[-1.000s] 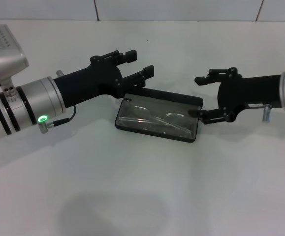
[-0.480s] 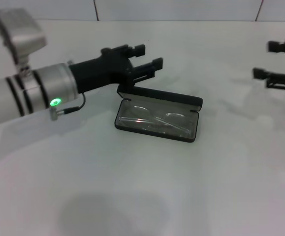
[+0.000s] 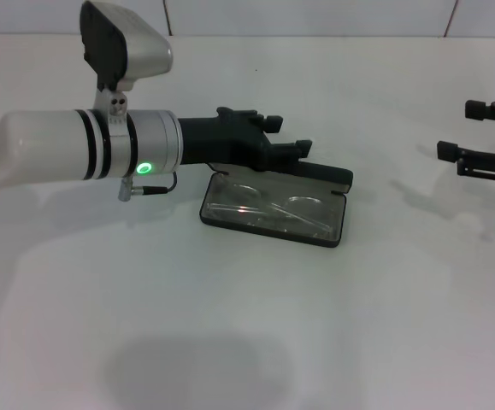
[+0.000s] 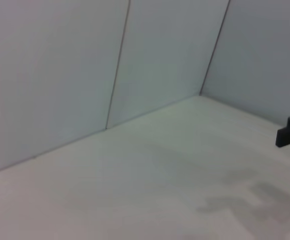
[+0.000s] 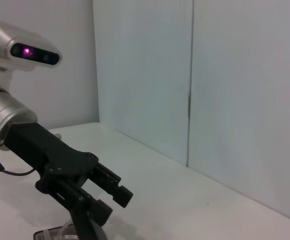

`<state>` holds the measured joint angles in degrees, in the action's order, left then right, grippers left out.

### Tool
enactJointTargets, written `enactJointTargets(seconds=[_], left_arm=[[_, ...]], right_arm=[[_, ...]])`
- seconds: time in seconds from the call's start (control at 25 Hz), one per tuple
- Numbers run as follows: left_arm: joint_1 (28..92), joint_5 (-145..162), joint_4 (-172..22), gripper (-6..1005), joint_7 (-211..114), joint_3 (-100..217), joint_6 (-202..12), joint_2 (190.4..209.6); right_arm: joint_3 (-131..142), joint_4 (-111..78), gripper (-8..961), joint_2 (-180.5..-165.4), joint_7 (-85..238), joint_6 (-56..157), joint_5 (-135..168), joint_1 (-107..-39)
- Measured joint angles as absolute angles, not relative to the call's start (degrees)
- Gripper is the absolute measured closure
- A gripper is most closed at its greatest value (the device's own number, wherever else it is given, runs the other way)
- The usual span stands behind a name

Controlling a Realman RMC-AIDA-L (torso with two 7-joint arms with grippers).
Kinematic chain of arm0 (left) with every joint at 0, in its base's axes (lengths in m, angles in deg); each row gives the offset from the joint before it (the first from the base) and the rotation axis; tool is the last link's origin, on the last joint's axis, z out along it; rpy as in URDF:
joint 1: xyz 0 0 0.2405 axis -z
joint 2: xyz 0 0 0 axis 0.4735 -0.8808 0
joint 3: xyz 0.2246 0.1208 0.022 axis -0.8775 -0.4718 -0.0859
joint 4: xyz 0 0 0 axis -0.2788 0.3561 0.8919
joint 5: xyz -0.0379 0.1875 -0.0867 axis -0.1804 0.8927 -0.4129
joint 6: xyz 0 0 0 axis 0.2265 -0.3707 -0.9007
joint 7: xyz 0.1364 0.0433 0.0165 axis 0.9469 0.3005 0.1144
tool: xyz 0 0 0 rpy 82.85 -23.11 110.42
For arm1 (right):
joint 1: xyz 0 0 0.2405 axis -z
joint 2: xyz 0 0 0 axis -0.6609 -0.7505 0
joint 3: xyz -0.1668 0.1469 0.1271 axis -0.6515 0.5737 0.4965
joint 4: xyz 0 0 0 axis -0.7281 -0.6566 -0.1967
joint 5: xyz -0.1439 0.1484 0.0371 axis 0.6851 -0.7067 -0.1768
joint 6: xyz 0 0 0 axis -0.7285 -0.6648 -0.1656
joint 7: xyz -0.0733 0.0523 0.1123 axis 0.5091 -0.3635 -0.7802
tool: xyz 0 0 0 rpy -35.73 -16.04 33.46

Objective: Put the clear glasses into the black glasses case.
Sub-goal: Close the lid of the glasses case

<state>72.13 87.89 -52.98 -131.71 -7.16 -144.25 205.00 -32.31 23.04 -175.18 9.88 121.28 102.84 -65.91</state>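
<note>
on table: clear glasses [image 3: 268, 207] in black glasses case [image 3: 274, 205] (open) | left gripper [image 3: 291, 154] at lid, jaws apart | right gripper [image 3: 474, 137] jaws apart

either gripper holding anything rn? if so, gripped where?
Nothing is held. The left gripper sits open at the raised lid of the black glasses case; contact can't be told. The clear glasses lie inside. The right gripper is open, off to the right.

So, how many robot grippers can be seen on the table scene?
2: the left gripper at the black glasses case's raised lid, the right gripper at the far right edge.
</note>
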Motion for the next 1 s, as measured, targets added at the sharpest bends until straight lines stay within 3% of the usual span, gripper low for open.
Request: enactJointTargets(seconds=[1.0], left_arm=[[63.1, 83.6, -52.6, 337, -125.2, -7.5, -148.3, 205.28]], right_arm=[[-32.3, 23.7, 177, -175.41, 9.4, 121.8, 103.6, -65.8]])
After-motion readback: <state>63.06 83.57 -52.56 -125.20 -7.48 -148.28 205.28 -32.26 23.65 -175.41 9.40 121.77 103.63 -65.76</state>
